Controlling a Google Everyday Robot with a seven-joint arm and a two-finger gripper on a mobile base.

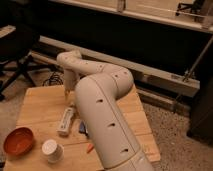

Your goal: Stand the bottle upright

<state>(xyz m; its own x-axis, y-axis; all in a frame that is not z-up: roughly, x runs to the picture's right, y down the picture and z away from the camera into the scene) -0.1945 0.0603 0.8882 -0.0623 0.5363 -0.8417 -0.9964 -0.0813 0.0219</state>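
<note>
The bottle [66, 121] is slim, whitish and translucent with a pale label. It lies on its side on the wooden table [40, 105], left of the middle, long axis running roughly front to back. My gripper [68, 92] hangs from the white arm [100, 105], pointing down just behind the bottle's far end and a little above the table. The bottle is not held.
An orange bowl [18, 141] sits at the front left and a white round cup [51, 150] beside it. A dark packet [82, 128] and the tip of a carrot [90, 148] show at the arm's edge. A black chair [20, 55] stands at the left.
</note>
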